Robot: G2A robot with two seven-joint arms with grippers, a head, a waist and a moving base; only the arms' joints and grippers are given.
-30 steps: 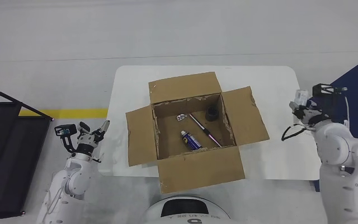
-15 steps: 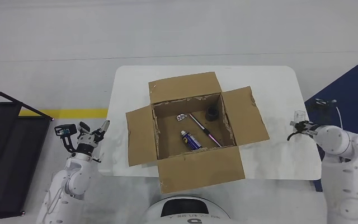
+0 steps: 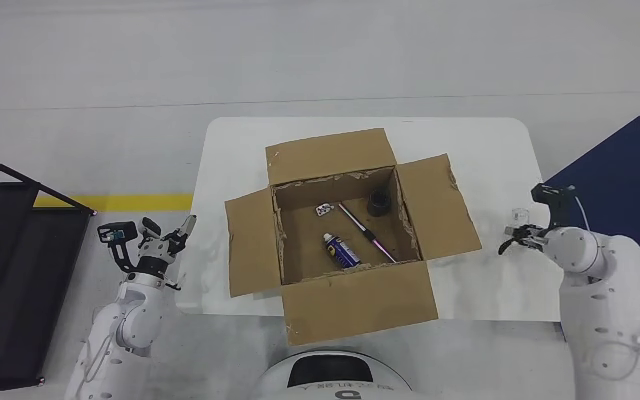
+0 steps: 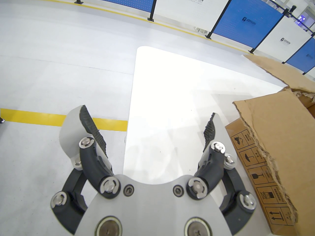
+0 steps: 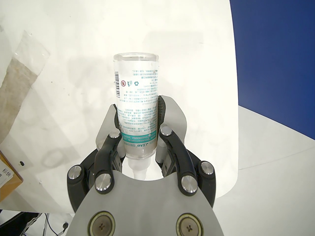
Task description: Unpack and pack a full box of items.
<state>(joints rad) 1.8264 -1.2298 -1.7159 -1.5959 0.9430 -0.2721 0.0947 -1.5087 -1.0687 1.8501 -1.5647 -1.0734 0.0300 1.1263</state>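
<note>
An open cardboard box (image 3: 440,205) on the table (image 3: 480,150) holds a spray can (image 3: 340,249) and a rod (image 3: 366,232); the right gripper (image 3: 515,233) grips a bottle (image 3: 517,214) at the table's edge

A white table (image 3: 480,160) stands on grey floor (image 3: 300,50); a yellow stripe (image 3: 110,201) and black rack (image 3: 25,290) lie off its left edge.

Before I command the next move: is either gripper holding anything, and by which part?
The right gripper holds a clear bottle by its body, near the cap end. The left gripper is open and holds nothing.
</note>
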